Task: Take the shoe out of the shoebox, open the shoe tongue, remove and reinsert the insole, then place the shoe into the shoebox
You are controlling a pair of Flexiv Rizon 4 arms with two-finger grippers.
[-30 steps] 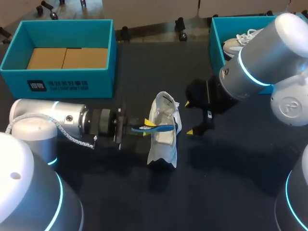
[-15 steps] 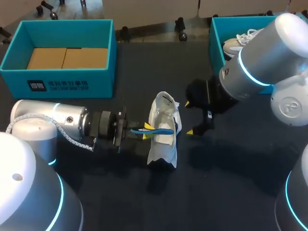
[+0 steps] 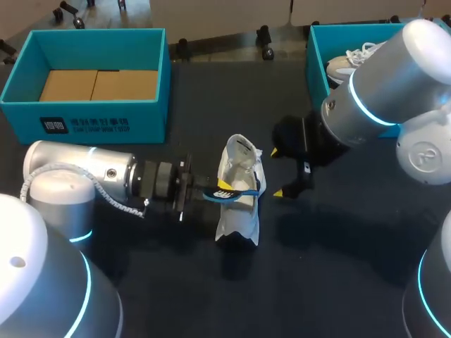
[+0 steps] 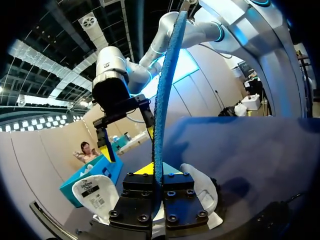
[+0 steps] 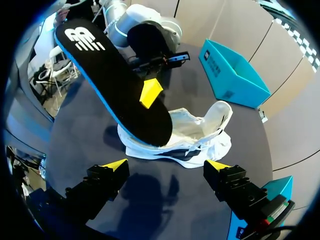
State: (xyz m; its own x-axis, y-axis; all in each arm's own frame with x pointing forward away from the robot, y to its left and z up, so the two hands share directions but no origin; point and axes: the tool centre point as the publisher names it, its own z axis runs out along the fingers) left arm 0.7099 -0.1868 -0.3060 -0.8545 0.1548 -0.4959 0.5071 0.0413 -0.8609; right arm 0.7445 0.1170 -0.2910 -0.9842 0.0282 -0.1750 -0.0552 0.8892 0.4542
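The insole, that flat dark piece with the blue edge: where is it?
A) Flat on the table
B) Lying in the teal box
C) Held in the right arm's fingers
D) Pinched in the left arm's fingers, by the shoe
D: the insole is clamped between the left arm's fingers, one end at the white shoe. The right arm's fingers are apart and hold nothing.

White shoe [image 3: 238, 217] mid-table, tongue open, black insole [image 5: 115, 85] w/ blue edge, tip prob. in shoe opening
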